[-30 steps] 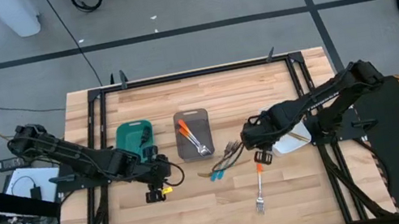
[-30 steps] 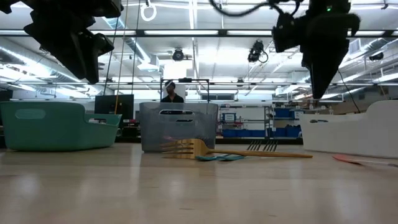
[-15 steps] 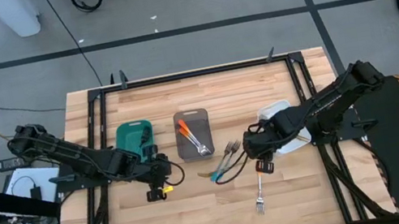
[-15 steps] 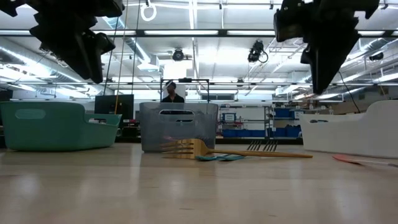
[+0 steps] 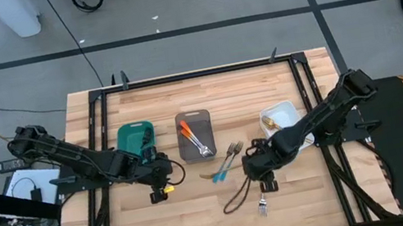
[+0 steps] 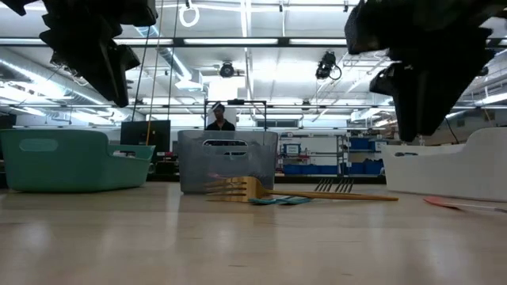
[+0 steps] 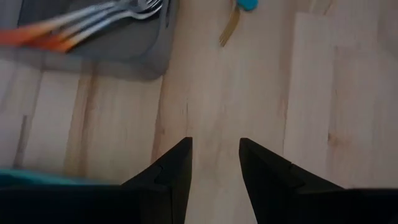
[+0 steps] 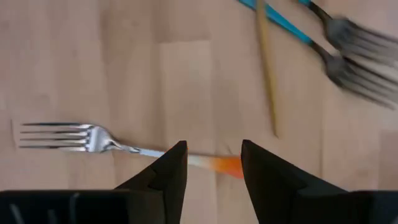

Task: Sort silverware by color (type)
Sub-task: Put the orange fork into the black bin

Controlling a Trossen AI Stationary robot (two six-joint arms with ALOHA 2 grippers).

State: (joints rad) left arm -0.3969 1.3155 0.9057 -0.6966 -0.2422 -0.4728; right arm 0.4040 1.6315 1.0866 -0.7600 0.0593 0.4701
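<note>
Right tool [image 8: 211, 165] open over orange-handled fork [image 8: 124, 147]; centre on the handle, descend square, then close.

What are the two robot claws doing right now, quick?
Left gripper: open, empty, over bare table near the grey tray.
Right gripper: open, holding nothing, above the orange-handled fork.

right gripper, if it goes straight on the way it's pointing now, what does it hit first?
Most likely the orange-handled fork lying on the table. The right gripper stands open, pointing down with the orange handle between its fingers in the right wrist view. How high above it cannot be told.
</note>
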